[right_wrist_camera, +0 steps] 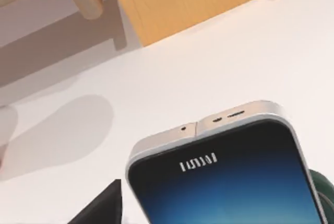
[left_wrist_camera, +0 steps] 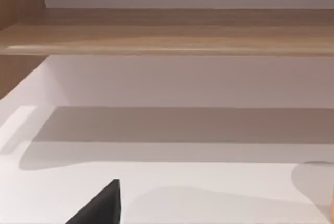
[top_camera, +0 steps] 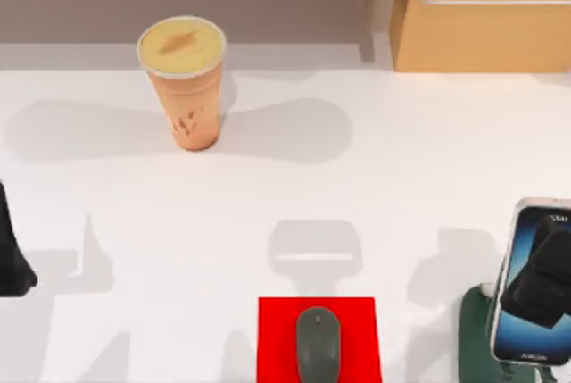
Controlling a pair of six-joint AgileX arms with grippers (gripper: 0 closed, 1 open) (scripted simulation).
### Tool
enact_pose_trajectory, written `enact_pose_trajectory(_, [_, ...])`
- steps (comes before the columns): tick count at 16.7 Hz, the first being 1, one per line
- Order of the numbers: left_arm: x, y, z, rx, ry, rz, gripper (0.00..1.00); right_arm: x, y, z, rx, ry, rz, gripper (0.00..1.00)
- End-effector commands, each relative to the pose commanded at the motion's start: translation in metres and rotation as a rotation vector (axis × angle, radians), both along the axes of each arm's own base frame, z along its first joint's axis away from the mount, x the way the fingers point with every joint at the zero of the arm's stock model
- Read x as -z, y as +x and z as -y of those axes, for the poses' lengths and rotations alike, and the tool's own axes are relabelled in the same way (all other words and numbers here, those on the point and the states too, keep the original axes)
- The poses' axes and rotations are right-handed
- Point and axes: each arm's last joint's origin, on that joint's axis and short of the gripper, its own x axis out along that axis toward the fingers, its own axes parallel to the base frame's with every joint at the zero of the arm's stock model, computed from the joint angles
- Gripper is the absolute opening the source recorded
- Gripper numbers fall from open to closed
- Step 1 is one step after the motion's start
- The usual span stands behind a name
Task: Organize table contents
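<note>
White tabletop [top_camera: 401,195] spreads wide. Far left stands the cup [top_camera: 186,79]; the mouse [top_camera: 318,344] lies on the red pad [top_camera: 277,338] at the near edge, long axis near-to-far. At near right the smartphone [top_camera: 533,285] leans upright on the green stand [top_camera: 477,347], right gripper [top_camera: 540,280] directly over its screen, grip I cannot tell. Left gripper [top_camera: 11,262] is parked at the left edge.

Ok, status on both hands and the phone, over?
Right hand over the phone, grip unclear. Phone at the green stand. Left hand parked at left edge. Mouse on red pad.
</note>
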Motion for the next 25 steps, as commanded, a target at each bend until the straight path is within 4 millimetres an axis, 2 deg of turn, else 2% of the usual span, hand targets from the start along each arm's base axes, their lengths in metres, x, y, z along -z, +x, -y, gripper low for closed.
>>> enact_pose_trajectory(4, [0.0,0.0,0.0,0.0,0.0,0.0,1.0,0.007,-0.008,-0.011,-0.011,-0.06,-0.005,1.0])
enact_pose_trajectory(10, [0.0,0.0,0.0,0.0,0.0,0.0,1.0,0.04,-0.016,-0.023,-0.058,-0.335,-0.07,1.0])
enact_pose_trajectory(16, [0.0,0.0,0.0,0.0,0.0,0.0,1.0,0.04,-0.015,-0.023,-0.055,-0.335,-0.072,1.0])
enact_pose_trajectory(20, [0.0,0.0,0.0,0.0,0.0,0.0,1.0,0.029,-0.011,-0.021,-0.059,-0.215,-0.146,1.0])
enact_pose_trajectory(25, [0.0,0.0,0.0,0.0,0.0,0.0,1.0,-0.002,-0.001,-0.007,-0.148,0.114,-0.295,1.0])
